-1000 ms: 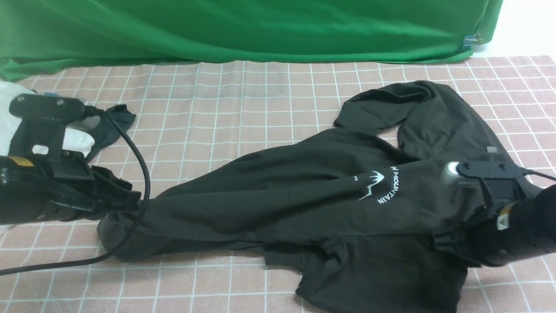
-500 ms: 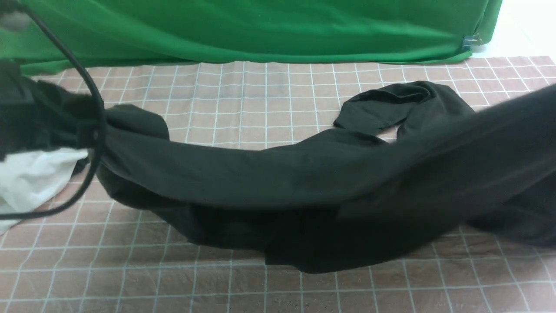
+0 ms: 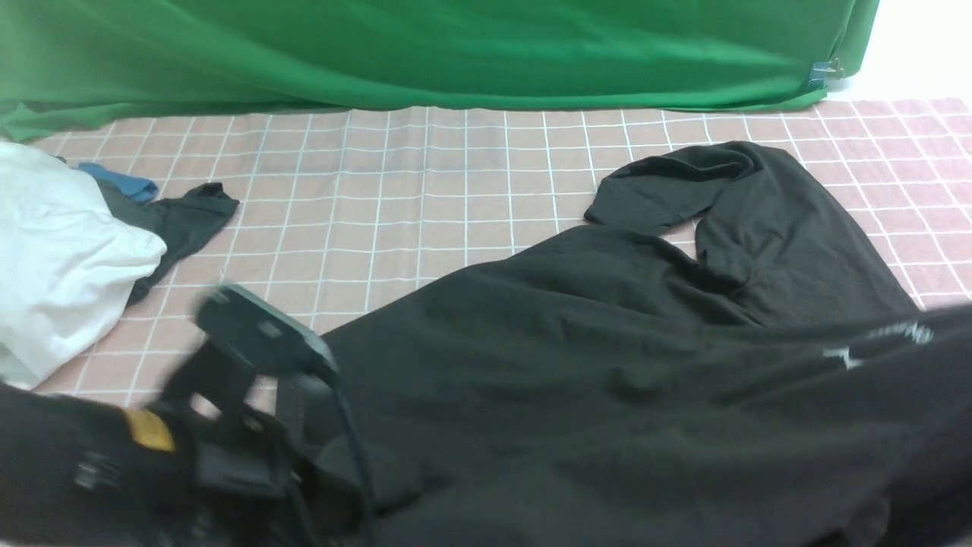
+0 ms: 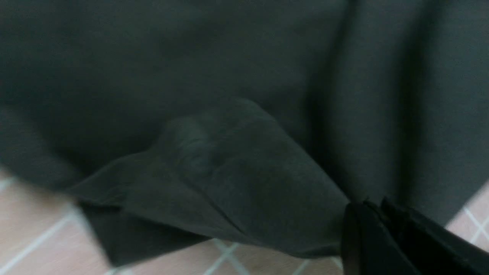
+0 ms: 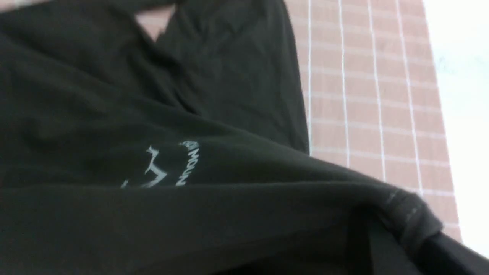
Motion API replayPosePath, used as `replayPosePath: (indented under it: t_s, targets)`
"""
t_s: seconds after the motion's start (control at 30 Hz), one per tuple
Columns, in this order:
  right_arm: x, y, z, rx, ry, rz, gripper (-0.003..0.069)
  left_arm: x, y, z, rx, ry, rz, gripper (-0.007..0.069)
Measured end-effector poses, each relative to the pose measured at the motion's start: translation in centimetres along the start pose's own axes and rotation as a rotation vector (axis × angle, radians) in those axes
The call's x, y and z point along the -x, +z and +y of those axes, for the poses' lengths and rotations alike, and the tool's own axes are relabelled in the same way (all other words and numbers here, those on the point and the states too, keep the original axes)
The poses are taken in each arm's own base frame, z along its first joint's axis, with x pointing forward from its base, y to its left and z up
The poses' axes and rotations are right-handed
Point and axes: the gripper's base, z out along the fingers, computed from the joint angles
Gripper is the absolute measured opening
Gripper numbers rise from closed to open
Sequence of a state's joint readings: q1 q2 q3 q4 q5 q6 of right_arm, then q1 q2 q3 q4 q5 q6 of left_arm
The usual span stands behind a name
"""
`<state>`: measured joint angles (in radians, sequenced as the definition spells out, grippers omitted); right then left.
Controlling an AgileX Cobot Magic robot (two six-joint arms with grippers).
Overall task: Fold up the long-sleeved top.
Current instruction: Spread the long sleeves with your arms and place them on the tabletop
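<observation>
Worktop (image 3: 425,182), pink checked cover, carries long-sleeved top (image 3: 607,365): black, crumpled, filling centre and right, near edge up off surface close to camera. One sleeve (image 3: 668,190) curls at far right. White logo (image 5: 168,168) sits on lifted fold. Left fingers (image 4: 355,244), low at near left, nearly together, pinch pointed fold of top. Right fingers raised high, closed on hem; taut ridge of cloth runs to them. White cloth bundle (image 3: 61,251), dark scrap (image 3: 182,220) and blue piece (image 3: 121,182) lie far left, apart from top.
</observation>
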<state>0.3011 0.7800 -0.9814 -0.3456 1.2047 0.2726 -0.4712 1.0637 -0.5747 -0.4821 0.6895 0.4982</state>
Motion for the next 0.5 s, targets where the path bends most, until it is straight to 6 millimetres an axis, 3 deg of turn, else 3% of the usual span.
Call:
replayPosePath:
  t_s: [0.13,0.2,0.23,0.27,0.33,0.43,0.5]
  targets:
    - [-0.6,0.9,0.4,0.012,-0.005,0.027,0.0055,0.2,1.7,-0.6,-0.034,0.012,0.052,0.0202]
    - [-0.7,1.2,0.6,0.025,-0.004,0.028,0.0055,0.7,2.3,-0.6,-0.044,0.012,0.075,0.0344]
    - [-0.7,1.2,0.6,0.026,-0.004,0.029,0.0055,0.8,2.3,-0.6,-0.045,0.013,0.072,0.0367]
    - [-0.8,1.3,0.6,0.028,-0.004,0.028,0.0055,1.5,2.0,-0.6,-0.042,0.027,0.066,0.0468]
    - [-0.8,1.3,0.6,0.03,-0.005,0.027,0.0055,2.3,1.5,-0.6,-0.026,0.034,0.059,0.055]
    - [-0.8,1.3,0.6,0.031,-0.005,0.027,0.0055,3.2,0.5,-0.2,0.043,0.003,0.072,0.061]
    - [-0.8,1.3,0.6,0.031,-0.005,0.027,0.0055,3.1,0.3,0.3,0.098,0.017,0.107,0.0612]
